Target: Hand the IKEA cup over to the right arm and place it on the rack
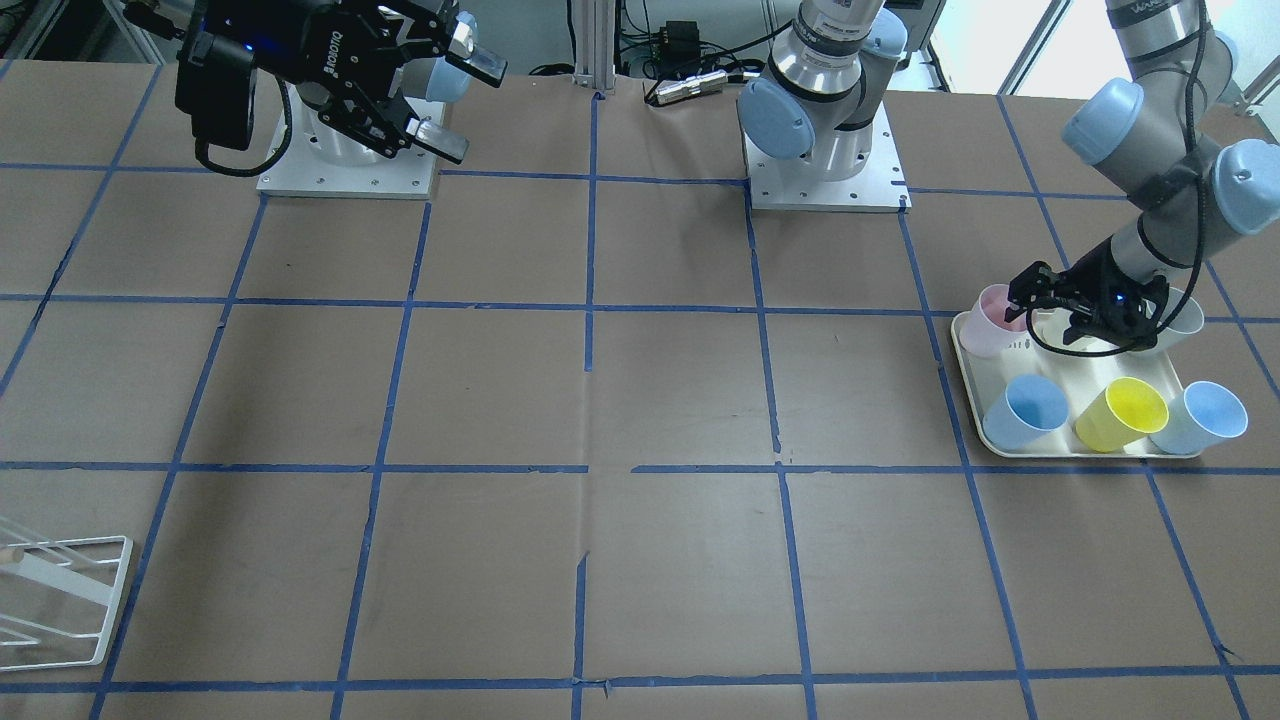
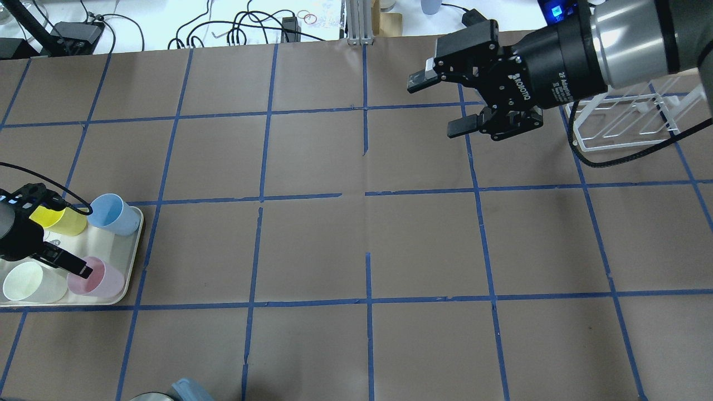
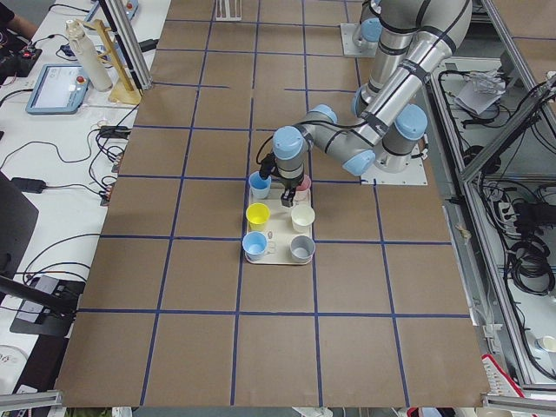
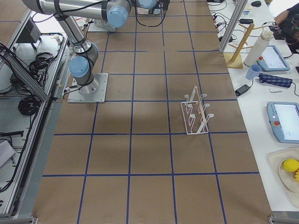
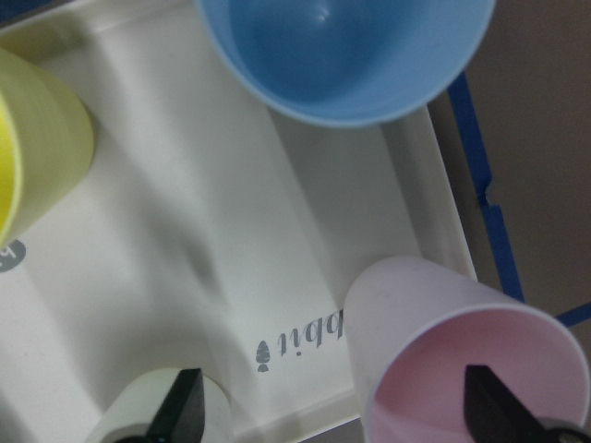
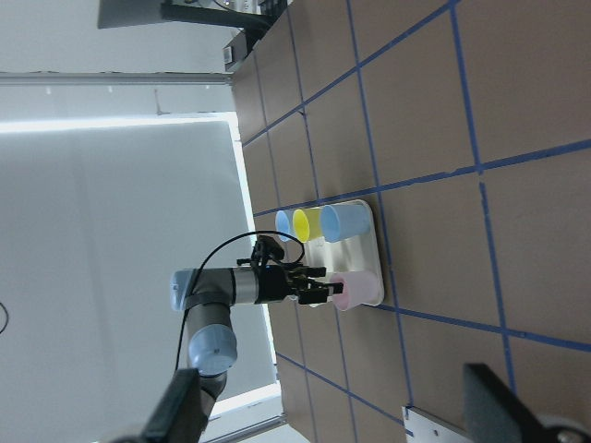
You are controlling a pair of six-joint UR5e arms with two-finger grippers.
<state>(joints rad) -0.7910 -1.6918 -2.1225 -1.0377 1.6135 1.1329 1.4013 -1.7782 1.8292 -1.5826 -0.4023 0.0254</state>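
We see the worktop [image 1: 640,400] brightly and evenly lit from above, its shadows faint and soft. Background glare burns white in the right wrist view. Close up, the IKEA cup [image 5: 416,305] blurs.

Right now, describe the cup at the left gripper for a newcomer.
Find the cream tray at the table's left end. The cup stands in its inner corner nearest the robot, under the left gripper. It alone is pink; its neighbours are a cream cup and a blue cup.

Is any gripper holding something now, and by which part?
Nothing is held. The left gripper is open, one of its fingers at the IKEA cup's mouth, not closed on it. The right gripper is open and empty.
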